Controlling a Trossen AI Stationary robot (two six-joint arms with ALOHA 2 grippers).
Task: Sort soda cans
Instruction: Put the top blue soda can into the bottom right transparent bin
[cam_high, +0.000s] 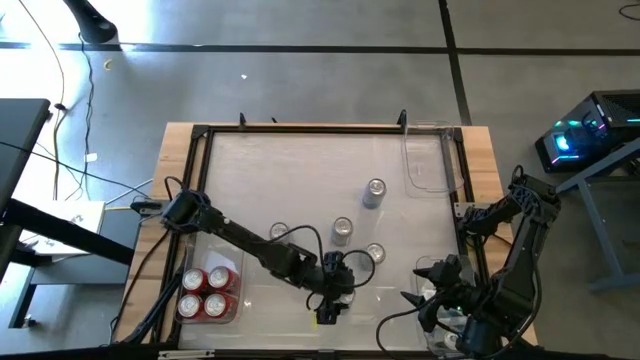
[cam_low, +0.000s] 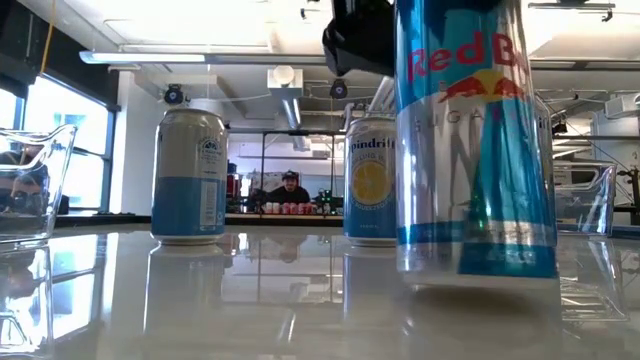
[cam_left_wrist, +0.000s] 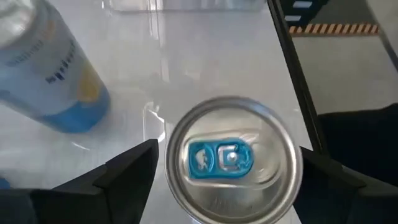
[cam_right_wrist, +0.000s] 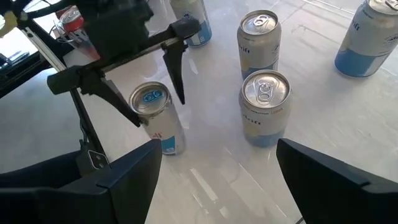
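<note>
A silver-blue soda can (cam_low: 475, 140) with a blue tab (cam_left_wrist: 230, 158) stands upright near the table's near edge. My left gripper (cam_high: 335, 283) is open above it, pointing down, one finger on each side of the can's top (cam_right_wrist: 149, 98); I see no touch. Several more silver and blue cans stand upright behind it (cam_high: 342, 230), (cam_high: 375, 192), (cam_high: 279, 233), (cam_high: 375, 254). Several red cans (cam_high: 208, 293) stand in a clear bin at the near left. My right gripper (cam_right_wrist: 217, 186) is open, hovering at the near right, looking toward the cans.
A clear bin (cam_high: 430, 160) sits at the far right corner and another (cam_high: 440, 300) lies under my right arm. A black frame (cam_high: 205, 135) rims the tabletop. Bare tabletop lies in the far left part. A person shows far back in the room (cam_low: 290, 185).
</note>
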